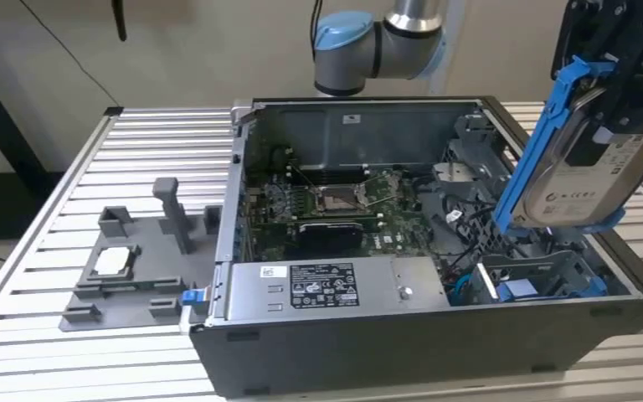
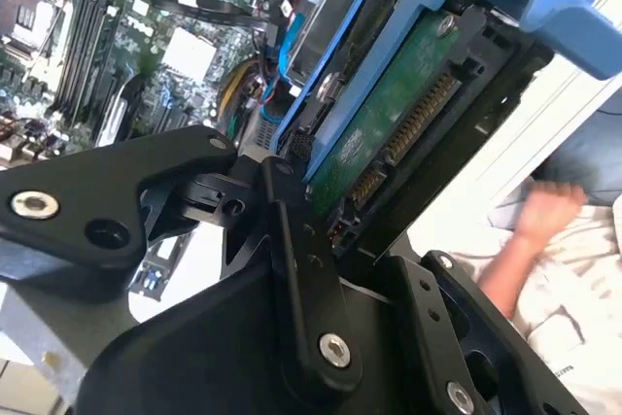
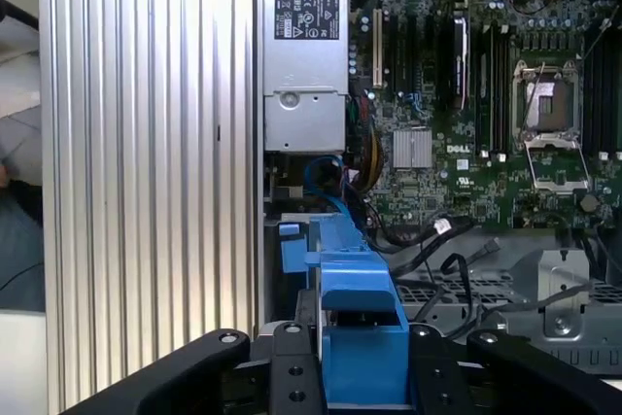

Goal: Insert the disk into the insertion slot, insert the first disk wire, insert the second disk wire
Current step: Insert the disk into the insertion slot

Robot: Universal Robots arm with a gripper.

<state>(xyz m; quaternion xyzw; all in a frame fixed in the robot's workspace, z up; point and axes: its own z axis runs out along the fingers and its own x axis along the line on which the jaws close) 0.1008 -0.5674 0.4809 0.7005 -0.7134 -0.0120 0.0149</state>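
The gripper (image 1: 615, 100) has its jaws clamped on the upper end of the disk (image 1: 584, 180), with the blue carrier pressed between the black fingers (image 2: 296, 259). The disk hangs tilted above the insertion slot (image 1: 539, 280), at the corner of the open computer case (image 1: 411, 360) on the exterior view's right. A white printed label covers the disk's face and another sits on the grey power supply (image 1: 321, 285); the print on both cannot be made out.
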